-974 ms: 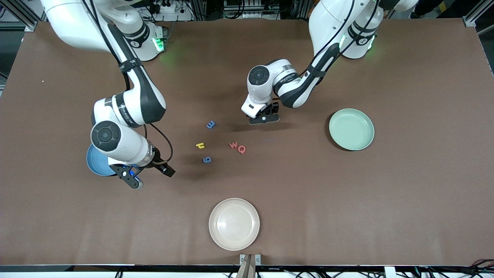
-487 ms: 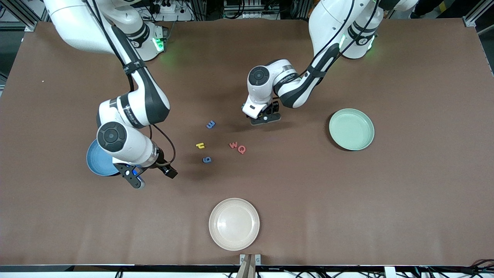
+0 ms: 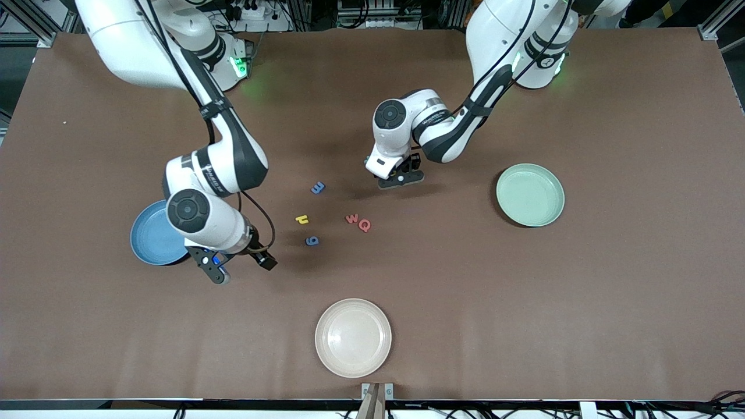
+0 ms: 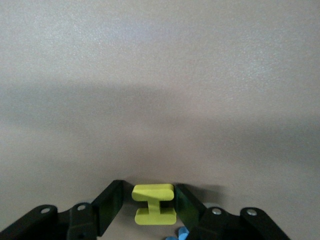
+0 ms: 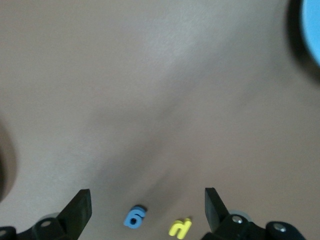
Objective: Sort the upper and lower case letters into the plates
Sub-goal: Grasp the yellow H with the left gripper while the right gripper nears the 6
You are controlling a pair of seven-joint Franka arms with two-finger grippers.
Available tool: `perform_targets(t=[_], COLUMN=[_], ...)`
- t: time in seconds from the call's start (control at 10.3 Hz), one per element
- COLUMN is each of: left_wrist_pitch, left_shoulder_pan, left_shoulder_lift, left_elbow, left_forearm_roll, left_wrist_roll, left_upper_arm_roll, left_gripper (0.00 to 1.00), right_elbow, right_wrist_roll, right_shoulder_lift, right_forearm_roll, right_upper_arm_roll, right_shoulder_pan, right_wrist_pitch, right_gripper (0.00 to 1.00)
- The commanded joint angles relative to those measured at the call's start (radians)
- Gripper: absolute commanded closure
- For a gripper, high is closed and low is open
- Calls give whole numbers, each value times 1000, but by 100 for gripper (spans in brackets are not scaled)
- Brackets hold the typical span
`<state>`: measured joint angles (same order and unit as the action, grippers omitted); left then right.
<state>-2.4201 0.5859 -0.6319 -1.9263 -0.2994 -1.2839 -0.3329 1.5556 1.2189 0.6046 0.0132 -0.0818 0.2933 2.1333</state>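
Note:
My left gripper [image 3: 399,179] is down at the table, between the loose letters and the arms' bases. In the left wrist view the left gripper [image 4: 152,191] is closing on a yellow letter I [image 4: 154,204], with a blue piece [image 4: 180,233] beside it. My right gripper [image 3: 241,266] hangs open and holds nothing, between the sky blue plate [image 3: 148,235] and the letters. Loose on the table lie a blue m [image 3: 318,187], a yellow letter [image 3: 302,219], a blue g [image 3: 312,240], a red w [image 3: 351,219] and a red Q [image 3: 365,225]. The mint green plate [image 3: 529,195] lies toward the left arm's end.
A cream-white plate [image 3: 353,337] sits near the front edge of the table. The right wrist view shows the blue g [image 5: 134,216], the yellow letter [image 5: 180,227] and an edge of the blue plate [image 5: 312,30].
My left gripper's fingers have closed in on the yellow I. My right arm has moved from over the blue plate toward the letters, uncovering more of the plate.

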Motion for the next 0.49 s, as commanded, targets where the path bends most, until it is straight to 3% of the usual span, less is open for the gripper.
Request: perform_targets(t=[0.0, 0.1, 0.39], left_wrist_pitch=[19, 27, 41], left_shoulder_pan=[-1, 0, 0], left_shoulder_lift=[-25, -31, -35], left_elbow=[26, 36, 46], left_forearm_roll=[6, 6, 5], left_wrist_roll=[-8, -8, -8], left_upper_arm_roll=[-3, -3, -3], left_gripper=[61, 62, 82], right_elbow=[-35, -40, -58], right_wrist_roll=[118, 146, 209], right_shoulder_lift=[79, 113, 153], right_forearm_roll=[19, 20, 40], right_upper_arm_roll=[5, 8, 8], right_shoulder_pan=[55, 78, 84], right_wrist_pitch=[74, 117, 155], right_gripper=[0, 0, 0])
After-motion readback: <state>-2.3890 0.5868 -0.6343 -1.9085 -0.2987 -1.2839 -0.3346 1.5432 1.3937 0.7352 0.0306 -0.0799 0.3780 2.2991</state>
